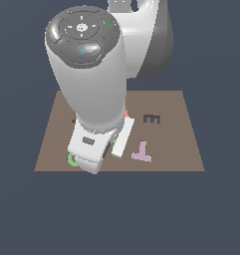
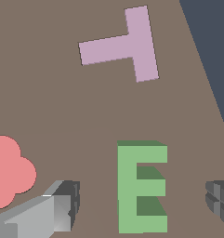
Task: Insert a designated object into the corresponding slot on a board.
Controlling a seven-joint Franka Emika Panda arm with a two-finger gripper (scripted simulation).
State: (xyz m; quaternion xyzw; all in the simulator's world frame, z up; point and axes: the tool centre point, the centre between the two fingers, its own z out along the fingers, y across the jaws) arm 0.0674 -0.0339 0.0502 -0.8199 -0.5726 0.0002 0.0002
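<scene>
While the gripper (image 2: 143, 204) hangs spread wide, one finger (image 2: 62, 204) either side of the green E (image 2: 139, 188) without touching it, the block lies flat on the brown board (image 2: 62, 102), the dark slot (image 1: 152, 119) well apart, right of frame centre.

E block (image 2: 140, 188) on board (image 2: 62, 102), between tool fingers (image 2: 62, 209); T piece (image 2: 127, 44) nearby; slot (image 1: 151, 119) apart.
</scene>
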